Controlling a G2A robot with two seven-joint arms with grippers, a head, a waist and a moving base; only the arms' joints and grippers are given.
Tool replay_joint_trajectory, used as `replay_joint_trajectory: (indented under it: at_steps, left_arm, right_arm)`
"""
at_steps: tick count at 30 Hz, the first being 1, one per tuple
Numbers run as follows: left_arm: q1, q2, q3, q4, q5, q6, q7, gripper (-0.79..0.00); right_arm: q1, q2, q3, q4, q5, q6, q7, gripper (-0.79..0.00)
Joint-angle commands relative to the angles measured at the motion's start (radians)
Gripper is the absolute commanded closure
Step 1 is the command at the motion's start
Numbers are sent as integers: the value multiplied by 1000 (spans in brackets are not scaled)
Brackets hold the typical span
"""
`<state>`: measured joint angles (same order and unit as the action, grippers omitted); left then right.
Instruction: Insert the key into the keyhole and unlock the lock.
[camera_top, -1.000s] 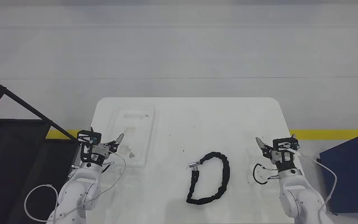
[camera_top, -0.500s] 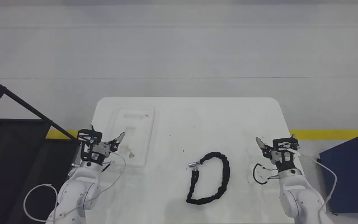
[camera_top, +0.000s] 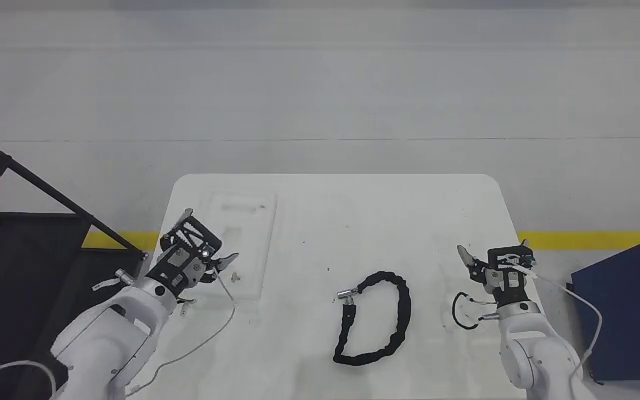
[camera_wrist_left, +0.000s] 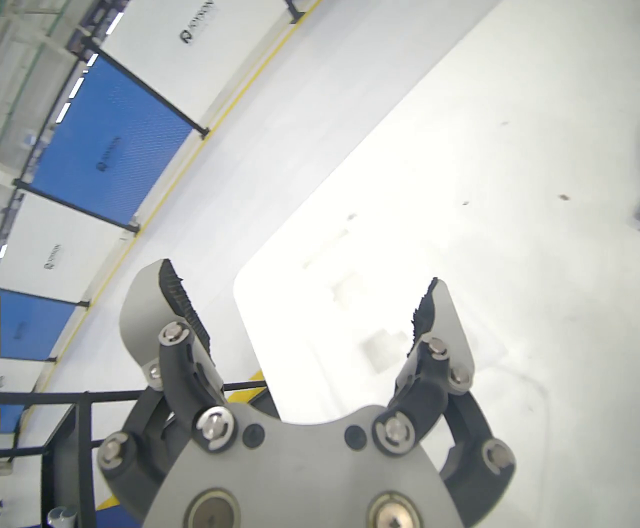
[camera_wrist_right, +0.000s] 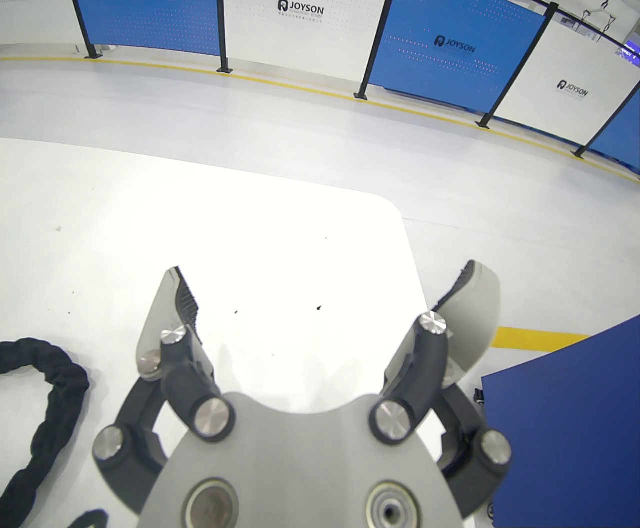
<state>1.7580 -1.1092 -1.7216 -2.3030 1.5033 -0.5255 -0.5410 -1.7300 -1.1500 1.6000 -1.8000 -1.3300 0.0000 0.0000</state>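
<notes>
A black fabric-covered chain lock (camera_top: 385, 315) lies curled in the middle of the white table (camera_top: 420, 215), its metal lock end (camera_top: 345, 296) pointing left. Part of the chain (camera_wrist_right: 50, 400) shows in the right wrist view. A small pale thing, probably the key (camera_top: 233, 272), lies at the near end of a white tray (camera_top: 245, 225). My left gripper (camera_top: 206, 238) (camera_wrist_left: 300, 280) hovers open over the tray's left side, nothing between its fingers. My right gripper (camera_top: 493, 250) (camera_wrist_right: 322, 272) stands open at the table's right edge, well away from the chain.
The shallow white tray (camera_wrist_left: 345, 260) lies along the table's left side. A black stand (camera_top: 60, 200) rises off the table's left edge, and a blue panel (camera_top: 610, 310) stands off its right edge. A black cable loop (camera_top: 460, 310) hangs by the right arm.
My left arm has swung forward and turned, bringing its open gripper from the table's left edge to over the tray. The right arm and chain lock have stayed put.
</notes>
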Motion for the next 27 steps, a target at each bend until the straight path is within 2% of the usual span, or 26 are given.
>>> replay_joint_trajectory:
  at_steps: [1,6,10,12,15,18,22,27]
  left_arm:
    - [-7,5,-18,1,-54,-94,6,-785]
    - [-39,16,3,47,-59,-206,-104,-785]
    - [-74,19,55,86,-53,-217,-211,-785]
    - [-85,13,76,134,-169,-145,-275,-785]
    - [-129,9,95,160,-422,-38,-455,-785]
    - [-180,11,102,167,-520,41,-572,-785]
    - [-232,13,133,217,-547,83,-628,-785]
    - [-265,17,188,258,-515,106,-668,-785]
  right_arm:
    - [0,0,0,0,0,0,0,-785]
    - [0,0,0,0,0,0,0,-785]
    - [0,0,0,0,0,0,0,-785]
    - [0,0,0,0,0,0,0,-785]
    - [0,0,0,0,0,0,0,-785]
    - [0,0,0,0,0,0,0,-785]
    - [0,0,0,0,0,0,0,-785]
    - [0,0,0,0,0,0,0,-785]
